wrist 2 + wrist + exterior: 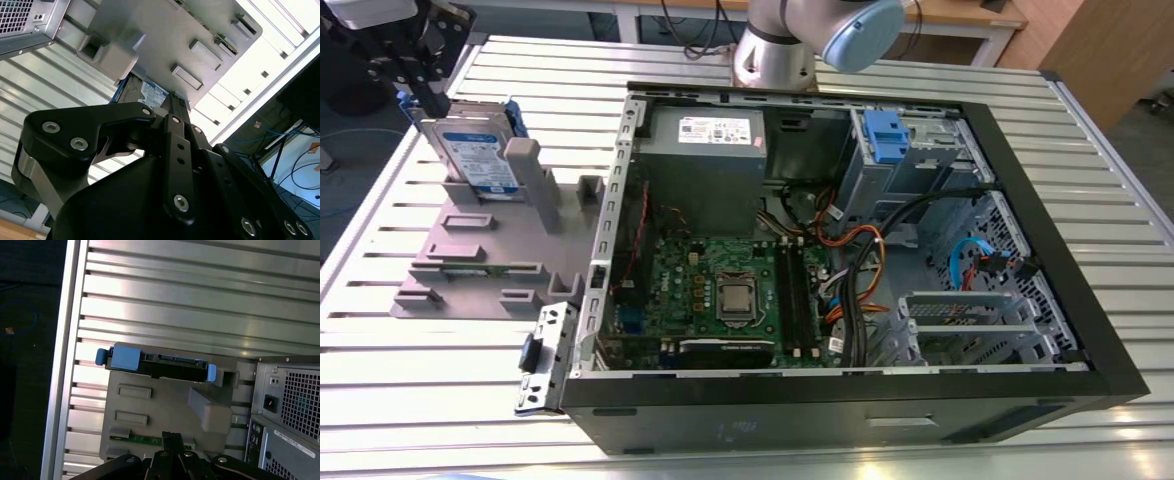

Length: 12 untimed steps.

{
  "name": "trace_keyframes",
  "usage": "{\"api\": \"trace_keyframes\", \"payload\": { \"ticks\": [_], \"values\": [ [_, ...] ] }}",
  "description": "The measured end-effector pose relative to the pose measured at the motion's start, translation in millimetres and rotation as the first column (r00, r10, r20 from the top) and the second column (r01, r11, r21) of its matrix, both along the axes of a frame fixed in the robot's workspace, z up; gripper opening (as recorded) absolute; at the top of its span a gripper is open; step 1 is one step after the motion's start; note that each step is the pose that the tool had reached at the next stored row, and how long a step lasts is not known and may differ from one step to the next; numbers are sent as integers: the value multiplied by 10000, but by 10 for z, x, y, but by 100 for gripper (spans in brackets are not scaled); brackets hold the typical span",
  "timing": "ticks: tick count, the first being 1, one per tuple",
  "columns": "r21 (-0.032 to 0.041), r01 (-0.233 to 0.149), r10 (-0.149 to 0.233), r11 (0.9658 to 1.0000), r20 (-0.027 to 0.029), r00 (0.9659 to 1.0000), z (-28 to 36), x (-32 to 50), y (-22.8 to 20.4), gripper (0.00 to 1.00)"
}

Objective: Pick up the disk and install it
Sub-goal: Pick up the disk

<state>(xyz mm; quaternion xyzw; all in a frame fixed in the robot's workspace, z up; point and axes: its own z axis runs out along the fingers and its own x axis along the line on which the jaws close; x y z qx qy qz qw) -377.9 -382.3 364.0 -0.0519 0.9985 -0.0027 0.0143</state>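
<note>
A slatted metal table [440, 365] carries a grey plastic stand [467, 250] with upright posts on the exterior view's left, and just beside it, to the right, a black computer case [1101, 340] lies open on its side. Inside the case a green motherboard [720, 285] lies at the near left, a grey power supply [707, 150] sits behind it on the far side, and orange and black cables [854, 270] lie to the right of the board. In the first wrist view the stand [165, 415] is next to the vented back of the case [300, 400].
</note>
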Motion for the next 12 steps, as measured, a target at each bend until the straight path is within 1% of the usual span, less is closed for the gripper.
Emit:
{"api": "trace_keyframes", "payload": {
  "ticks": [12],
  "values": [
    [0, -173, 173, 9998, 0, 9998, 0, 0, 0, 11]
  ]
}}
